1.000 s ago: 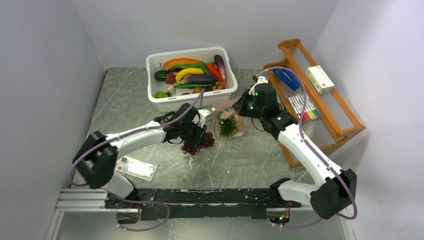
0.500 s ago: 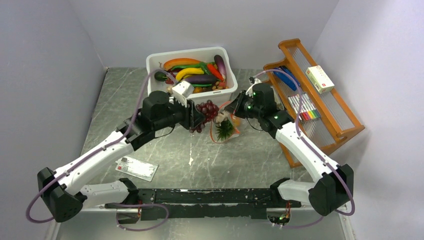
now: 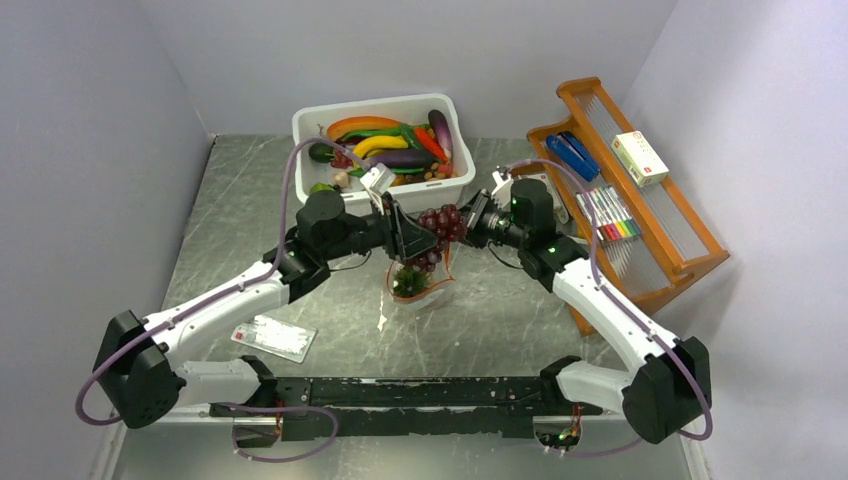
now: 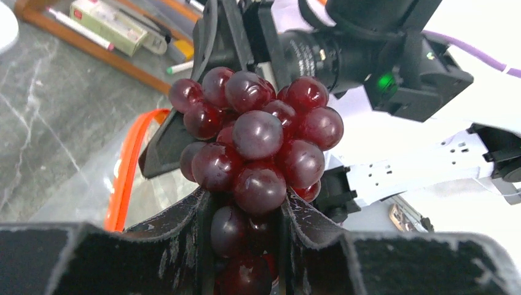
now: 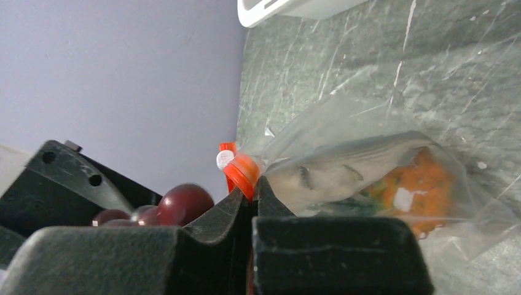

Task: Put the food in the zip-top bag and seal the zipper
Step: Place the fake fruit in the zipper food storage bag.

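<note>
My left gripper (image 3: 418, 238) is shut on the dark red grape bunch (image 3: 440, 225), which fills the left wrist view (image 4: 255, 144). It holds the bunch in the air over the mouth of the clear zip-top bag (image 3: 420, 282). My right gripper (image 3: 470, 228) is shut on the bag's orange-red zipper strip (image 5: 241, 173) and holds the bag lifted. The strip also shows in the left wrist view (image 4: 126, 169). The orange pineapple (image 5: 424, 187) with its green crown (image 3: 410, 282) lies inside the bag. Part of the grape bunch shows beside my right fingers (image 5: 184, 203).
A white tub (image 3: 383, 192) of toy vegetables stands at the back. A wooden rack (image 3: 690, 235) with pens and a small box is at the right. A flat white card (image 3: 272, 336) lies at the front left.
My left arm has lifted the grape bunch from the table and carried it right, over the bag's mouth. My right gripper has raised the bag and drawn it left and nearer.
</note>
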